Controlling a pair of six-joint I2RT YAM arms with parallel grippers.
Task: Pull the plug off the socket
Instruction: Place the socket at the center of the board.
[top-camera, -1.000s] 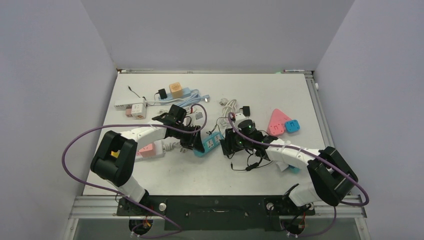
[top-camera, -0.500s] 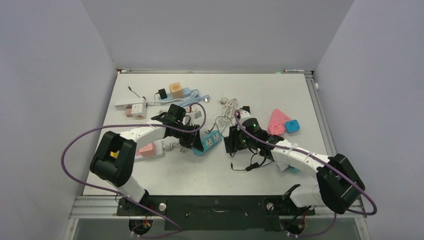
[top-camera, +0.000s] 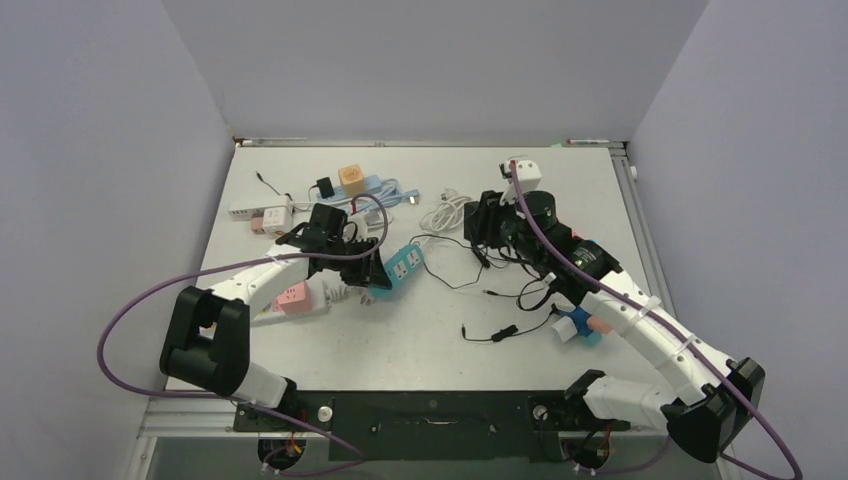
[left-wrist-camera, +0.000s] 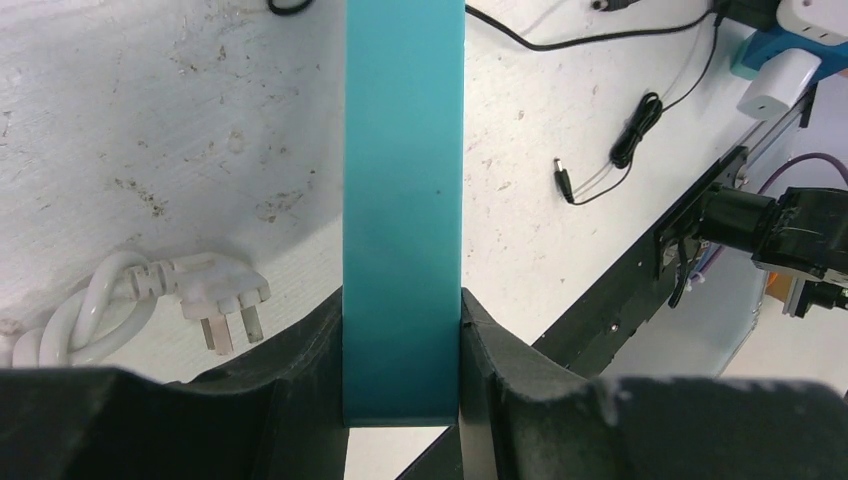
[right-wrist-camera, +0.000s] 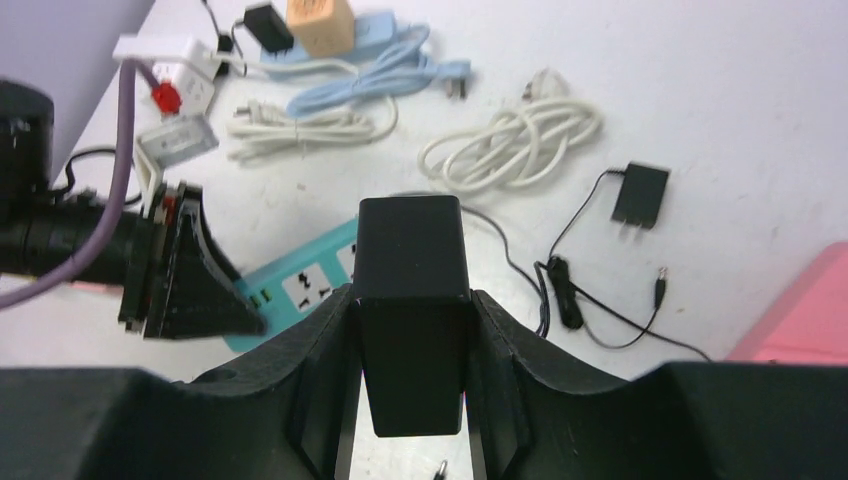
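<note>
The plug (right-wrist-camera: 410, 240), a black block, is off the strip (top-camera: 403, 264) and up in the air over the far-middle part of the table (top-camera: 600, 180). The right gripper (right-wrist-camera: 410, 300) pinches it by its two flat sides. Its long axis runs along the fingers and points away from the wrist, down and left toward the strip; I can't see its pins from any angle. The strip lies well apart from it, left of centre, with its long axis slanting from near-left to far-right. The left gripper (left-wrist-camera: 403, 310) is clamped on the strip's near-left end. From above, the plug is hard to pick out against the dark right gripper, but the right wrist camera shows it plainly, framed by both fingers. That camera also shows the strip's white socket faces turned up, and the left gripper at its end. The left wrist camera shows only a plain teal face of the strip, stretching straight away between the fingers, with no sockets visible. It does catch a white plug (left-wrist-camera: 220, 300) with a coiled cord lying just beside the strip.
</note>
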